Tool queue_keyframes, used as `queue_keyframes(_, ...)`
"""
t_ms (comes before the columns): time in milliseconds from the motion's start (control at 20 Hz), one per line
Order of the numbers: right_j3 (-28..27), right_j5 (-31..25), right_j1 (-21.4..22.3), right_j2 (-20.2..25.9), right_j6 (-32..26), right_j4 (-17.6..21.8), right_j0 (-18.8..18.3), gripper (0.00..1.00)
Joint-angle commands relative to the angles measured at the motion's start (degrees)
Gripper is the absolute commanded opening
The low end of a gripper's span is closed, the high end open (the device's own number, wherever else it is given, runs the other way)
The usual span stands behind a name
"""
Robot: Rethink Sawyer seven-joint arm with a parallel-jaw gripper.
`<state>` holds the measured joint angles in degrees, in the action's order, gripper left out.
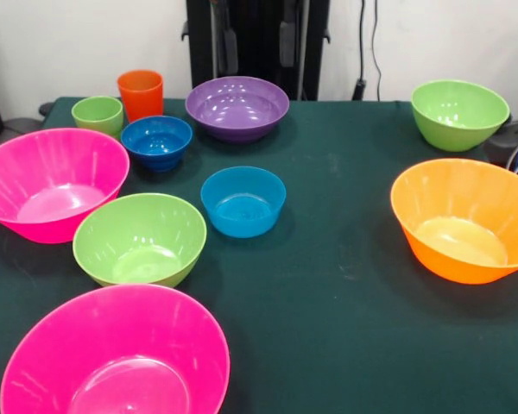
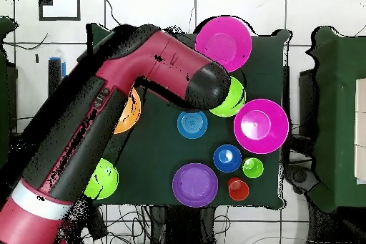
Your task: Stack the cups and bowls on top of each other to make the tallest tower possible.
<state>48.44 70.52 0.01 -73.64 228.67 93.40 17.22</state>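
Observation:
All cups and bowls stand apart and upright on the dark green table [image 1: 345, 293]; no tower is in view. The orange cup [image 1: 140, 93] and light-green cup [image 1: 97, 114] stand side by side at the far left. Close by are a blue bowl [image 1: 156, 141] and the purple bowl [image 1: 237, 107]. A second blue bowl [image 1: 243, 200] sits mid-table beside a green bowl [image 1: 140, 237]. Two pink bowls [image 1: 47, 181] [image 1: 116, 354] line the left side. The orange bowl [image 1: 464, 220] and another green bowl [image 1: 459, 112] are at the right. The gripper shows in the front view.
In the overhead view the red arm [image 2: 107, 112] reaches across the table's left part, its black joint [image 2: 207, 85] above the middle. It covers part of the orange bowl [image 2: 130, 116] and a green bowl [image 2: 232, 101]. Cables hang at the far wall [image 1: 363, 52].

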Motion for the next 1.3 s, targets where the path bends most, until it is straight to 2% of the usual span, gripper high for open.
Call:
queue_keyframes(50,-5.36,-4.02,-5.28,7.46,7.20,-3.96,-1.41,1.00)
queue_keyframes(600,-7.98,-10.13,-9.08,7.23,8.04,-9.33,-2.00,1.00)
queue_keyframes(950,-12.05,-10.55,-10.36,6.29,6.95,-10.97,-4.42,1.00)
queue_keyframes(1300,-15.86,-9.08,-10.59,4.75,3.28,-11.11,-7.76,1.00)
